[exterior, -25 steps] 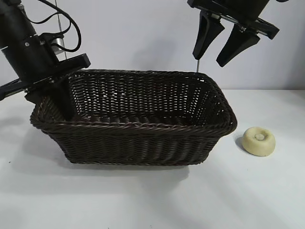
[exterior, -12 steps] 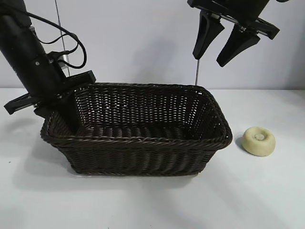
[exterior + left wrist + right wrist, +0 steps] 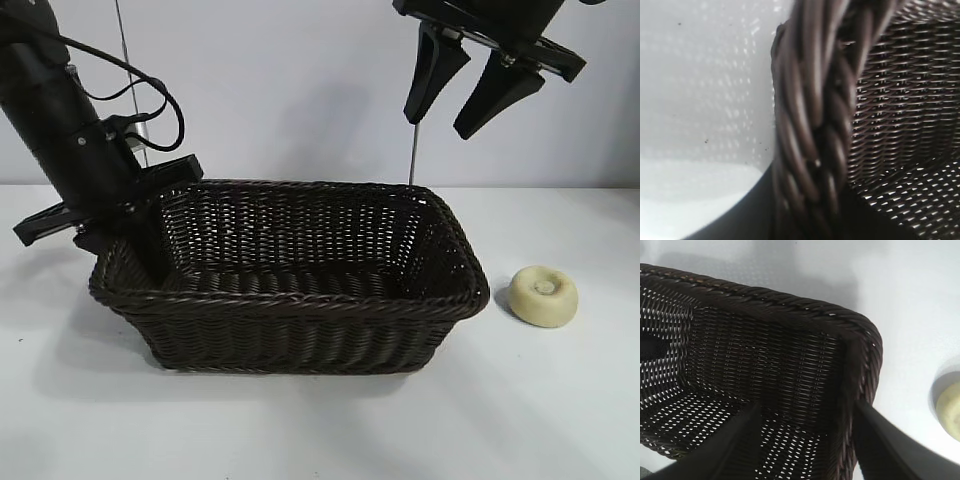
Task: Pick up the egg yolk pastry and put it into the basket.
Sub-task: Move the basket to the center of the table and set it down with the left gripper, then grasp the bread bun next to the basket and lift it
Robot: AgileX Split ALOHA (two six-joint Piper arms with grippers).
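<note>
The egg yolk pastry (image 3: 543, 295), a pale cream puck with a dimple on top, lies on the white table to the right of the basket; its edge also shows in the right wrist view (image 3: 950, 410). The basket (image 3: 300, 290) is dark woven wicker and nothing shows inside it. My left gripper (image 3: 135, 245) is down at the basket's left end, and the braided rim (image 3: 810, 125) runs between its jaws. My right gripper (image 3: 438, 127) hangs open high over the basket's right end, with nothing between its fingers (image 3: 735, 440).
The white table (image 3: 560, 400) runs in front of the basket and out to the right around the pastry. A pale wall stands behind, with a thin upright rod (image 3: 412, 150) at the basket's far right corner.
The basket's left end has shifted to the right and turned a little, with my left gripper at its rim moving along. The right arm and the pastry have stayed put.
</note>
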